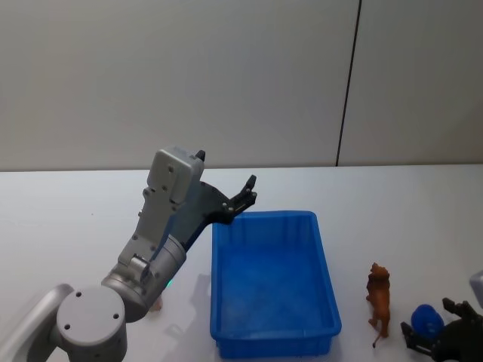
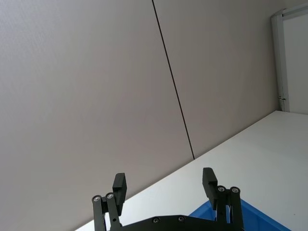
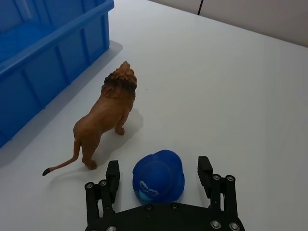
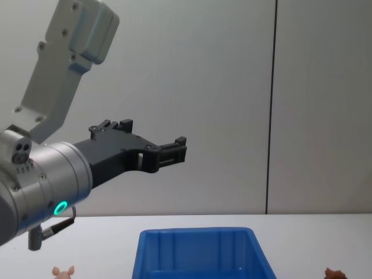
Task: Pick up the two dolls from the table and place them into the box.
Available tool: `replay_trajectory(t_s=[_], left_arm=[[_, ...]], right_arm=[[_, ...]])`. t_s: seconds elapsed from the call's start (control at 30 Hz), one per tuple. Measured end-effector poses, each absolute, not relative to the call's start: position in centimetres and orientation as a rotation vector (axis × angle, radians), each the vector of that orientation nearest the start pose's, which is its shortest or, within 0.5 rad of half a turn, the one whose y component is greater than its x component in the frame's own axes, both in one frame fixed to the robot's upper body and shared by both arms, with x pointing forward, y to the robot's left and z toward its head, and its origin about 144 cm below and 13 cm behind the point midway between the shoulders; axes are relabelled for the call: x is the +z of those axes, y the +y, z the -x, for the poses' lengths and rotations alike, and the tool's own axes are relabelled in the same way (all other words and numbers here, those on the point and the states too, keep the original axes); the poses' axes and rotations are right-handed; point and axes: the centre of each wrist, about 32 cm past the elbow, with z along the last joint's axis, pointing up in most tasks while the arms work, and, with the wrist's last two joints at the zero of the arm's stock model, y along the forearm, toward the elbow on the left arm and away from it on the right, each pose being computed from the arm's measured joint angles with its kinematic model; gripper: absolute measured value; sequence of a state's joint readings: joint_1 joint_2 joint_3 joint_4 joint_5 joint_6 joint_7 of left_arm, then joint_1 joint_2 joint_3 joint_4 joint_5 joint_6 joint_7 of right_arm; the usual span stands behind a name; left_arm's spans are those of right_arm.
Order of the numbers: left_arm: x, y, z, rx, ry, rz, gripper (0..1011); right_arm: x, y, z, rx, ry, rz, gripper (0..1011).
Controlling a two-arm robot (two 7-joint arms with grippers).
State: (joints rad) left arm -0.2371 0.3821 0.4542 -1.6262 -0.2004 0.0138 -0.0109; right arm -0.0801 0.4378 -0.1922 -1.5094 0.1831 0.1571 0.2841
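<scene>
The blue box point(image 1: 264, 217) stands empty on the white table point(image 1: 75, 219). A reddish-brown lion doll point(image 1: 379, 298) stands on the table just right of it, also seen close up as the lion doll point(image 3: 103, 120) beside the box wall point(image 3: 53, 62). The pale pink doll point(image 4: 63, 272) lies left of the box point(image 4: 197, 232), mostly hidden behind my left arm in the head view. My left gripper point(image 1: 245, 194) hangs open and empty in the air over the box's far left corner. My right gripper point(image 3: 159, 171) is low by the lion's tail, open around a small blue cap-shaped thing point(image 3: 159, 178).
A pale wall with a dark vertical seam rises behind the table. Bare tabletop point(image 3: 216, 86) stretches beyond and right of the lion. My raised left arm point(image 1: 162, 226) covers the space left of the box.
</scene>
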Motion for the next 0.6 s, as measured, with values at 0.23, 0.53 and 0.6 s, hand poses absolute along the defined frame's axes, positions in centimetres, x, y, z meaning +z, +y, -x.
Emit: replay_trajectory(t_s=[0.23, 0.53, 0.6], left_arm=[[120.44, 19.84, -49.20, 1.124, -0.268, -0.061, 1001], [120.44, 19.84, -49.20, 1.124, -0.267, -0.061, 1001], [120.44, 19.84, -49.20, 1.124, -0.268, -0.061, 1001]], right_arm=[[109.58, -30.46, -42.58, -1.101, 0.139, 0.454, 886], [109.29, -30.16, -42.60, -1.102, 0.145, 0.447, 621], [109.27, -30.13, -42.60, -1.105, 0.144, 0.444, 559]])
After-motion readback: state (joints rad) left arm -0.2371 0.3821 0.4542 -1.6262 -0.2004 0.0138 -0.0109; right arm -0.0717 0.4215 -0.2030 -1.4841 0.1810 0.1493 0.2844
